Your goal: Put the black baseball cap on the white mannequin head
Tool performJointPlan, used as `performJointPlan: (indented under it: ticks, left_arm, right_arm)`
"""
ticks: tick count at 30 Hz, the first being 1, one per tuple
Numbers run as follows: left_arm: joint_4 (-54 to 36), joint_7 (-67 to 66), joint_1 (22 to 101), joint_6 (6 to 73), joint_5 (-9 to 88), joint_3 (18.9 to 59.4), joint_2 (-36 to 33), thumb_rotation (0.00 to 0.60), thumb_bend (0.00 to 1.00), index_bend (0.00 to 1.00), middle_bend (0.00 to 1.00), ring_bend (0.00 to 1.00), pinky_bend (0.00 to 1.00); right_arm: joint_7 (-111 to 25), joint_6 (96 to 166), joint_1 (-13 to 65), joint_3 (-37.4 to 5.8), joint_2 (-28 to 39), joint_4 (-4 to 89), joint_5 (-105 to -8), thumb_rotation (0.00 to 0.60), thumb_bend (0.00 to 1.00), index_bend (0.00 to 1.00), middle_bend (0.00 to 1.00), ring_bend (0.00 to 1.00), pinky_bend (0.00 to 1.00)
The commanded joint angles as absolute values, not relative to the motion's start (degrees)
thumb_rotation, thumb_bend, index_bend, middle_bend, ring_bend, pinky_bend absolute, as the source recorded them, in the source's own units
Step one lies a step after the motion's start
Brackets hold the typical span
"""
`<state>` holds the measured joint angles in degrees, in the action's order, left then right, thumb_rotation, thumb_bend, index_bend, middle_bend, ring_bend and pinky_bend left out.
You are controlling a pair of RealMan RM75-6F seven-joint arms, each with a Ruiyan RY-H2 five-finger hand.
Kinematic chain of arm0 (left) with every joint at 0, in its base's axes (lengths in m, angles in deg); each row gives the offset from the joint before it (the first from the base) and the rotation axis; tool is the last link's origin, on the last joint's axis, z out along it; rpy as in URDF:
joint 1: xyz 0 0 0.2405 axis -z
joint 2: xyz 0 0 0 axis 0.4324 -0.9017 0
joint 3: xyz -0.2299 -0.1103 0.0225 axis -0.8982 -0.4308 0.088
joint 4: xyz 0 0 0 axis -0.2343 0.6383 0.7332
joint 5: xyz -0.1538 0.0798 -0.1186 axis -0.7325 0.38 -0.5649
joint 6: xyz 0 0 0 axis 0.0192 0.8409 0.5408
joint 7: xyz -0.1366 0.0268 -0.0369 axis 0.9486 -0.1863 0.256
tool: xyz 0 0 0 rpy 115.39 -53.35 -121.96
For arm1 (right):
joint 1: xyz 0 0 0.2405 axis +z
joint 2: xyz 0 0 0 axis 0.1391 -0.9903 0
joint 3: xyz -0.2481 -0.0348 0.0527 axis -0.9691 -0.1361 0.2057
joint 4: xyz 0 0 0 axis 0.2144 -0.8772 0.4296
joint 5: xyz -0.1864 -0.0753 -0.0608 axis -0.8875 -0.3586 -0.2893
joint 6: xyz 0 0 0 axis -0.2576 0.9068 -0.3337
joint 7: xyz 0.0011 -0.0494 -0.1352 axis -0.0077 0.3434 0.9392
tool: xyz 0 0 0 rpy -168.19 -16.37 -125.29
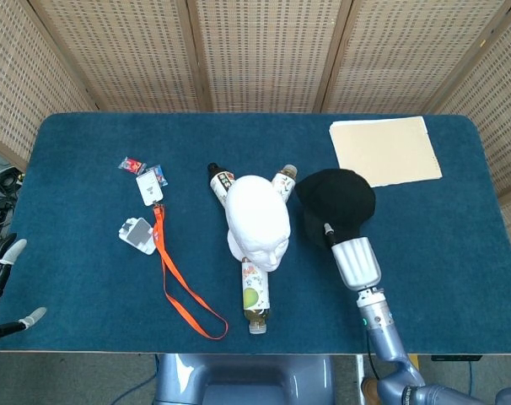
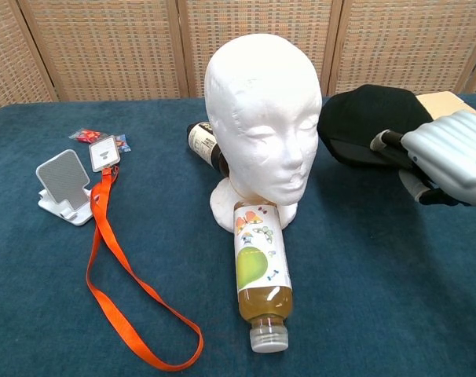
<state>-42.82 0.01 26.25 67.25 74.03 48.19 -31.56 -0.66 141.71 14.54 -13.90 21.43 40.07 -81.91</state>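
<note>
At the near edge of the blue table (image 1: pixel 87 287), far on the left side, the left hand (image 1: pixel 4 287) waits outside the cloth with its fingers spread and nothing inside them. Close to the front there is a juice bottle (image 2: pixel 260 275) lying on its side, the cap pointing to the camera, and its far end touches the base of the white mannequin head (image 2: pixel 261 118). An orange lanyard (image 2: pixel 116 267) makes a long loop on the left, and it goes back to a badge holder (image 2: pixel 103 152) beside a small white phone stand (image 2: pixel 63 184). The right hand (image 2: pixel 446 161) holds the black baseball cap (image 2: pixel 365 126) by its near edge; the fingers go under the cap, so how exactly they close is not visible. The cap is lifted above the table, just to the right of the mannequin head and about at the level of its face, not touching it. Behind the head lie two more bottles (image 1: pixel 217 181), partly hidden. Some small colourful packets (image 1: pixel 134 164) lie further back on the left, and a beige folder (image 1: pixel 384 150) lies near the far right corner.
</note>
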Motion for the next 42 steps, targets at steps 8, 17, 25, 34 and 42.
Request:
performJointPlan:
  ticks: [8,17,25,34,42]
  left_arm:
    - [-42.87,-0.29,26.32,67.03,73.93,48.21,-31.45,0.6,0.0,0.0,0.0,0.0,0.0]
    - [-42.9,-0.5,26.26,67.06,74.09,48.33,-31.36,0.6,0.0,0.0,0.0,0.0,0.0]
    - [-42.94,-0.24,26.29,67.0,73.93,48.31,-31.46,0.6,0.0,0.0,0.0,0.0,0.0]
    - [-42.86,0.21,26.08,67.47,74.59,48.55,-31.6,0.6,0.0,0.0,0.0,0.0,0.0]
    - [-42.25,1.8,26.13,67.82,74.47,48.31,-31.33,0.6,0.0,0.0,0.0,0.0,0.0]
  right_arm:
    - [-3.29,144.05,14.89,-13.68,20.59,39.84,-82.07,0.6,0.64,0.76,1.0,1.0,1.0]
    - [-6.58,146.29,15.52,-12.53,19.7,39.74,-81.7,0.6,0.63,0.79,1.0,1.0,1.0]
    - [-12.05,149.65,16.71,-6.71,17.14,41.69,-79.76,0.6,0.63,0.8,1.0,1.0,1.0]
    - [-11.59,150.77,17.98,-0.76,10.14,49.34,-76.35,0.6,0.63,0.8,1.0,1.0,1.0]
    - [-9.69,152.19,19.23,1.84,7.12,55.0,-76.15,0.6,0.63,0.8,1.0,1.0,1.0]
